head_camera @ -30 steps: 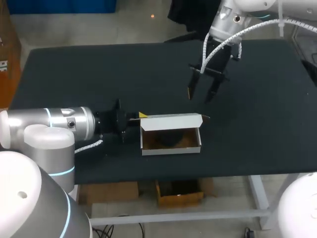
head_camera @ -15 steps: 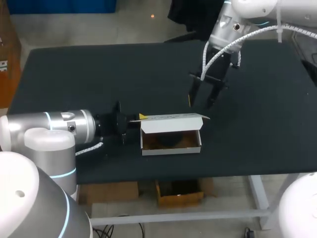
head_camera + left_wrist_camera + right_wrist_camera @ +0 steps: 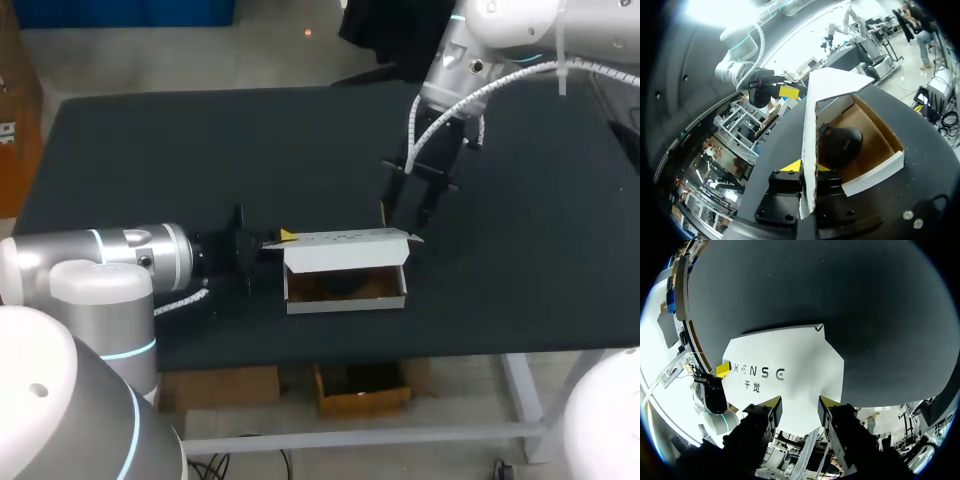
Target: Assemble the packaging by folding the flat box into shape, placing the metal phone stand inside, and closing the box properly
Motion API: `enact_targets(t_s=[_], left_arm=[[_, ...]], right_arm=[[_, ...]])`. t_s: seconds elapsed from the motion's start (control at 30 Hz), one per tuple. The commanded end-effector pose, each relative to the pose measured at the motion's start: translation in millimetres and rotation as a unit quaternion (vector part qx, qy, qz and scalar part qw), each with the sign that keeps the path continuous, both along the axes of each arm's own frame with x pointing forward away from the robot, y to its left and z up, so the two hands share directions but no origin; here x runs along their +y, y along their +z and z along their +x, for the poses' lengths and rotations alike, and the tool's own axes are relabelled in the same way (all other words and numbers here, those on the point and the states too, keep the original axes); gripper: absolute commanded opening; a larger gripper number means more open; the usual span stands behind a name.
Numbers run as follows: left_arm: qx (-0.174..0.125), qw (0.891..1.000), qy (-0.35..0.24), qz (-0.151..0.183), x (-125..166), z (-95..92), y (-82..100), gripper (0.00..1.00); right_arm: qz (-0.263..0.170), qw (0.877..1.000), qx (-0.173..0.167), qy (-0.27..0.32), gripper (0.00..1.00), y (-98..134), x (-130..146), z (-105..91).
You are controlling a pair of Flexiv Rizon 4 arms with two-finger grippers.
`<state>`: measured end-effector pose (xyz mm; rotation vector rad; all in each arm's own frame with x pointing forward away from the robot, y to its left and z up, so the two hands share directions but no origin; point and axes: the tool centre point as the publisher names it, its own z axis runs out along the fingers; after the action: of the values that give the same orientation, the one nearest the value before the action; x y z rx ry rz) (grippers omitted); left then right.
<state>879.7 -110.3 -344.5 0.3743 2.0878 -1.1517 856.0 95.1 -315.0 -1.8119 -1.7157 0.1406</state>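
Lid [image 3: 345, 238] is leaning half-shut; my left end effector [image 3: 807, 175] is clenching its edge, so my released right end effector [image 3: 800, 403] should be pressing slowly, evenly.

Dark lettering [image 3: 759, 374], two lines, printed on white box lid [image 3: 800, 355]

A wide table [image 3: 180, 150] with a matte black top is seen from above, and its surface is evenly lit by overhead light. The top is carried by a pale metal frame [image 3: 523, 395], which is shown below the near edge.
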Motion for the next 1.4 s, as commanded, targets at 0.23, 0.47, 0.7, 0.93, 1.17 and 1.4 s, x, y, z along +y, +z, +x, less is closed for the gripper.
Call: enact_targets(t_s=[0.23, 0.47, 0.7, 0.93, 1.17, 1.4], left_arm=[[-0.008, 1.000, 0.008, -0.008, 2.2, -5.5, -0.1, 0.24], [-0.017, 1.000, 0.018, -0.015, 11.4, -10.4, 6.9, 0.31], [-0.022, 0.999, 0.035, -0.011, 28.8, -18.0, 11.4, 0.32], [-0.012, 0.999, 0.050, 0.016, 48.4, -26.9, 14.5, 0.37], [0.030, 0.997, 0.066, 0.018, 69.0, -30.3, 29.5, 1.00], [0.144, 0.987, 0.074, 0.025, 81.4, -26.3, 52.7, 1.00]], right_arm=[[0.001, 1.000, 0.002, -0.001, 0.42, -3.5, -2.6, -4.8], [0.001, 1.000, 0.000, -0.001, 0.40, -4.7, -3.3, -5.4], [0.001, 1.000, -0.003, 0.001, 0.41, -6.2, -2.8, -3.9], [0.001, 1.000, -0.010, 0.006, 0.40, -6.9, -0.7, -2.7], [0.000, 1.000, -0.017, 0.009, 0.40, -9.5, 0.8, -2.8], [-0.003, 1.000, -0.023, 0.010, 0.41, -12.2, 0.8, -4.3]])
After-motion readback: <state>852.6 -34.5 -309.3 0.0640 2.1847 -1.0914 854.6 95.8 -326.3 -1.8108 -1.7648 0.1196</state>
